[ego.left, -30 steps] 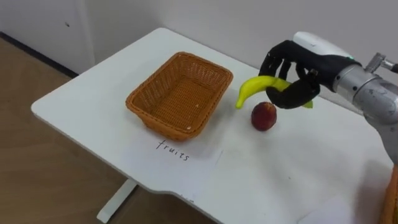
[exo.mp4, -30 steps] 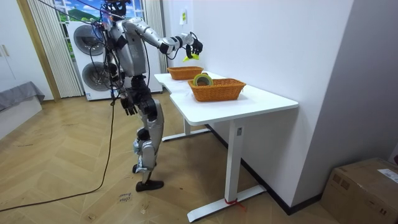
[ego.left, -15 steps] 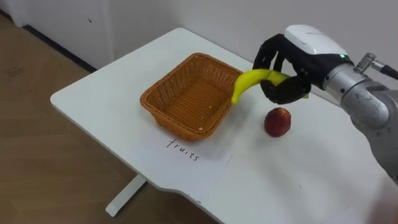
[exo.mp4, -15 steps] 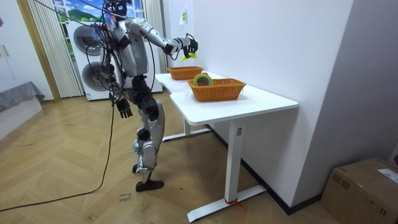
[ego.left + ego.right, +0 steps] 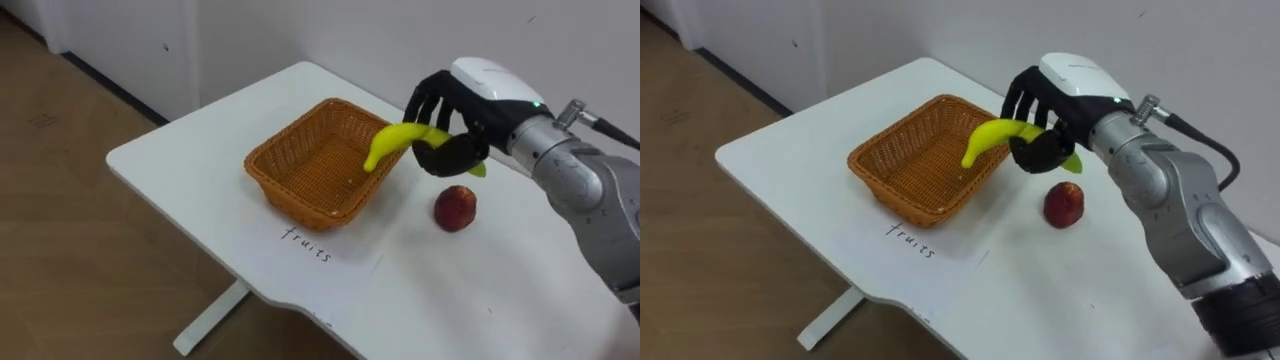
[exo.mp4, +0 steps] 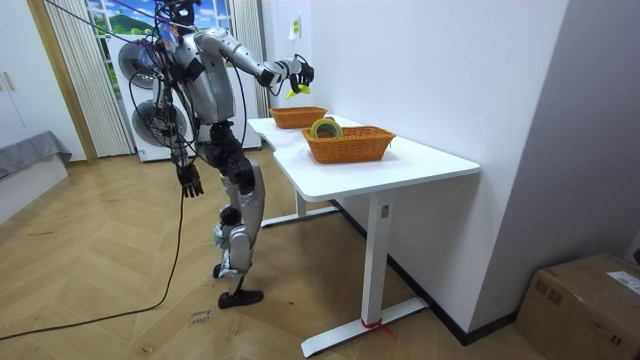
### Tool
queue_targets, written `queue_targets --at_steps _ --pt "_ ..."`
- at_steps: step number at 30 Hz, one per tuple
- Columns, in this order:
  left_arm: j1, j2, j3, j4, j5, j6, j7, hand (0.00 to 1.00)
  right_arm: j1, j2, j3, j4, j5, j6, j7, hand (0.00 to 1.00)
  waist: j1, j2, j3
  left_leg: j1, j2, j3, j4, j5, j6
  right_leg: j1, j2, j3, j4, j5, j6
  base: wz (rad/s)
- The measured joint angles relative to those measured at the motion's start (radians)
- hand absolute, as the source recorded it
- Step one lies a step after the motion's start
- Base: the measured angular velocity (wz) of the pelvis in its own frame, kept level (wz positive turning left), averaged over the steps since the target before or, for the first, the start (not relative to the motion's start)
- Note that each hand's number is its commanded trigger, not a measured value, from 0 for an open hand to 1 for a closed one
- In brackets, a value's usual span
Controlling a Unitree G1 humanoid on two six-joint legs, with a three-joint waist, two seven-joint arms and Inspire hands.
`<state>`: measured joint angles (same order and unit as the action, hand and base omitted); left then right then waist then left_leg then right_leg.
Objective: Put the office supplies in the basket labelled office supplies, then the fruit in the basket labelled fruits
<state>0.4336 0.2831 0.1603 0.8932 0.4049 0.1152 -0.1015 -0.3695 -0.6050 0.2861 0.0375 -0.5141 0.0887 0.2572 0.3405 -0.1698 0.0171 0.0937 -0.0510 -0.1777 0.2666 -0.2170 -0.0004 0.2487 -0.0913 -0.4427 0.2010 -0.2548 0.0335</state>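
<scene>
The white worktop (image 5: 190, 140) stands against a plain white wall (image 6: 450, 70) on a herringbone wood floor (image 6: 100, 290), and the robot stands at its far end in the room view, its right arm reaching over it. Near the worktop's left corner sits an empty wicker basket (image 5: 290, 185), with a sheet of paper (image 5: 320, 250) bearing a handwritten word lying flat just in front of it. The right hand (image 5: 450, 110) hangs above the basket's right rim, its dark fingers curled round a yellow banana (image 5: 395, 140) whose free tip points down over the basket's inner right side. A red apple (image 5: 455, 207) rests on the bare surface just right of the basket, apart from it. In the room view a second wicker basket (image 6: 350, 148) sits further along the worktop with a roll of tape (image 6: 324, 127) in it. The left hand (image 6: 188, 181) hangs by the robot's side, open. Washing machines (image 6: 135, 60) stand behind the robot, and a cardboard box (image 6: 585, 300) sits on the floor at the room view's right.
</scene>
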Motion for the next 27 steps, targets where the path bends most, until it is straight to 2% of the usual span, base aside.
queue_targets --at_steps 3,9,13,21,27 --pt "0.011 0.0 0.01 -0.005 0.0 0.01 -0.019 0.0 0.0 0.002 0.0 0.026 -0.002 0.003 -0.009 1.0 0.015 -0.008 -0.0032 -0.003 -0.003 -0.004 0.002 -0.001 0.002 -0.001 -0.001 -0.002 0.002 0.0 0.0 0.05" --pt "0.01 0.004 0.033 -0.014 0.0 0.01 -0.023 0.0 0.0 0.004 0.013 0.056 -0.002 0.016 -0.036 1.0 0.049 -0.012 -0.0039 -0.002 -0.012 -0.022 0.001 -0.002 0.004 0.009 -0.008 -0.025 0.002 -0.004 0.007 0.1" --pt "0.014 0.005 0.036 -0.014 0.0 0.016 -0.024 0.0 0.0 0.004 0.015 0.073 -0.003 0.036 -0.038 1.0 0.058 -0.014 -0.0044 -0.004 -0.018 -0.034 0.001 -0.003 0.005 0.012 -0.011 -0.029 0.001 -0.008 0.012 0.08" --pt "0.017 0.007 0.04 -0.014 0.0 0.03 -0.023 0.0 -0.02 0.004 0.051 0.168 -0.011 0.048 -0.058 1.0 0.071 -0.015 -0.0051 -0.007 -0.023 -0.049 0.003 -0.003 0.005 0.017 -0.012 -0.045 -0.001 -0.01 0.014 0.05" --pt "0.04 0.026 0.08 -0.014 0.0 0.039 -0.023 0.0 -0.035 0.003 0.054 0.22 -0.011 0.073 -0.058 1.0 0.08 -0.032 -0.0132 -0.018 -0.032 -0.074 0.005 -0.002 0.007 0.019 -0.013 -0.065 -0.012 -0.01 0.015 0.11"
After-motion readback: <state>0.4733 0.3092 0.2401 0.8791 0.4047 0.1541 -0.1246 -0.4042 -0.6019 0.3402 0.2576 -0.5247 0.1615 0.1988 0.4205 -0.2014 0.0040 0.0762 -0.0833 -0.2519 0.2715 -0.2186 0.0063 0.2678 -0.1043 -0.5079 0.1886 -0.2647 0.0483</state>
